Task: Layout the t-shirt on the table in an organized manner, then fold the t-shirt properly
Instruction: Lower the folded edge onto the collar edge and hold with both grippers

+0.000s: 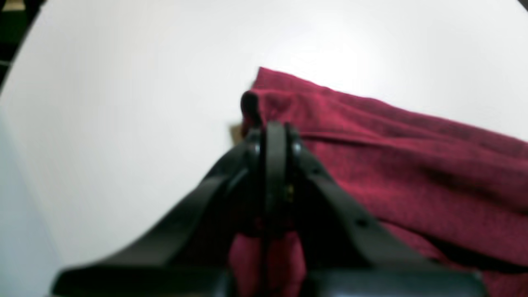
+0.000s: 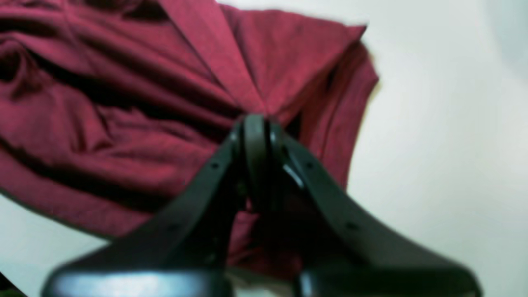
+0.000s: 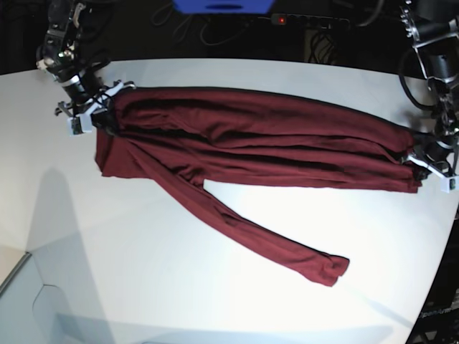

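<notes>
Between both arms the t-shirt (image 3: 251, 136) stretches, each arm's jaws clamping fabric; wrist views blur the pinched edges.

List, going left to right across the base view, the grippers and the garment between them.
right gripper shut on the cloth → t-shirt, stretched over the table → left gripper shut on the other end.

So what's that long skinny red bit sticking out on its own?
Start at the big white table and find the dark red t-shirt stretched across it between the two arms. From its lower edge one long sleeve runs slantwise toward the near side. Only that strip lies loose and flat, away from the bunched body.
</notes>
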### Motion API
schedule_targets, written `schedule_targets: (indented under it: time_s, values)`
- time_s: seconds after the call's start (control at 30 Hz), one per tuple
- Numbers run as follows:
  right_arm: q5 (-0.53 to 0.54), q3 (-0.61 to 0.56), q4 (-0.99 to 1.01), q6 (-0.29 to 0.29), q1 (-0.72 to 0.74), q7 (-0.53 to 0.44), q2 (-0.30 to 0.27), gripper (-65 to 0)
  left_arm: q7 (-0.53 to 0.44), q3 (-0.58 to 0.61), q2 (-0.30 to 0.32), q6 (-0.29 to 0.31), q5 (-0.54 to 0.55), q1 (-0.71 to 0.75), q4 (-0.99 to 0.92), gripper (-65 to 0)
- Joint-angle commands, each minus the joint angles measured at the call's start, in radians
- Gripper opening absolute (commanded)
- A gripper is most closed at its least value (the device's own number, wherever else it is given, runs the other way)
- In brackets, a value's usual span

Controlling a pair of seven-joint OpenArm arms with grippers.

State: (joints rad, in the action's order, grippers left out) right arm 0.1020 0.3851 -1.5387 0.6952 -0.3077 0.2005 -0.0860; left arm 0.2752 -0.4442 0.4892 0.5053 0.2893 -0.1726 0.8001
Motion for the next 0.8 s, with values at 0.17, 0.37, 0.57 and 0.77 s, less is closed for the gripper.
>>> schedule_targets:
  time_s: [0.17,0.37,0.57,0.77]
  values:
    - [0.014,0.004,-0.006,0.003,0.008,-0.025,-0.014,-65.0,-0.021,0.002,0.027,-0.004,0.009,-0.018,-0.040,-64.6]
    - [0.012,0.001,-0.006,0.003,0.008,-0.025,-0.014,-65.0,-0.021,0.005,0.032,0.003,0.009,-0.051,-0.123,-64.5]
    - [0.009,-0.001,-0.007,0.003,0.009,-0.023,-0.014,-65.0,-0.018,0.005,0.033,0.005,0.009,-0.051,-0.133,-59.8]
    - [-0.094,-0.001,-0.007,0.003,0.009,-0.019,-0.021,-58.6,-0.017,0.005,0.033,-0.004,0.009,-0.043,-0.129,-36.4]
